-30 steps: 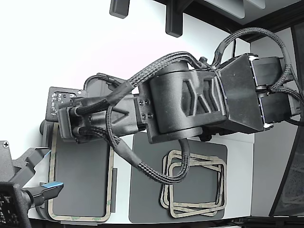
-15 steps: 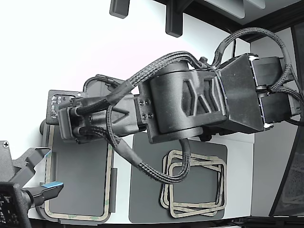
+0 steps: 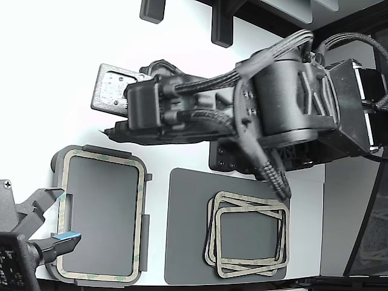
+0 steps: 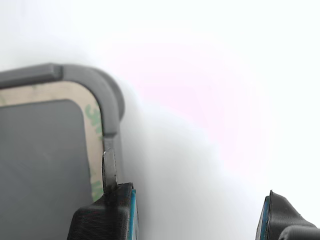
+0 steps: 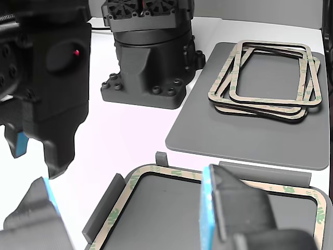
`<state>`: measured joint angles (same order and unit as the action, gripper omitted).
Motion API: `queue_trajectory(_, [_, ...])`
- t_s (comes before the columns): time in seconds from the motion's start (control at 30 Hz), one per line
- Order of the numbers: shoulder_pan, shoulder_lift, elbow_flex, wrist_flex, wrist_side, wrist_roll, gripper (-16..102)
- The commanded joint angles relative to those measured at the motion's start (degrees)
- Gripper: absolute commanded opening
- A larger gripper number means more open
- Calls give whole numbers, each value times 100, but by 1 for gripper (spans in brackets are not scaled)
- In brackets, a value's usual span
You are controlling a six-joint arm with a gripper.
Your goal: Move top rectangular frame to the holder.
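White tabletop; we see top rectangular frame (image 3: 101,217) seated in holder (image 3: 56,163), at exterior view's left. Gripper (image 4: 197,212) above holder corner, jaws apart, empty. We judge placement done; next move: clear away. Remaining frames (image 3: 247,241) stacked on dark mat (image 3: 185,242)

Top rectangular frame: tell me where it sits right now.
The top rectangular frame lies seated in the holder at the exterior view's lower left, beside the dark mat carrying the remaining stacked frames.
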<state>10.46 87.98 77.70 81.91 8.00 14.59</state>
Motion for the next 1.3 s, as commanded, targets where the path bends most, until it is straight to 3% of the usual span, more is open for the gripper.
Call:
queue_trajectory(0.0, [-325, 1389, 1362, -967, -167, -853, 100])
queue_trajectory(0.33, [-1485, 4518, 4465, -2593, -1283, -1248, 100])
queue_trajectory(0.83, [-1591, 7189, 6838, -2760, -993, -1099, 100])
queue_trajectory(0.93, [-1608, 8033, 7313, -2672, -729, -940, 100])
queue_trajectory(1.27, [-1591, 8130, 7356, -2681, -747, -976, 100])
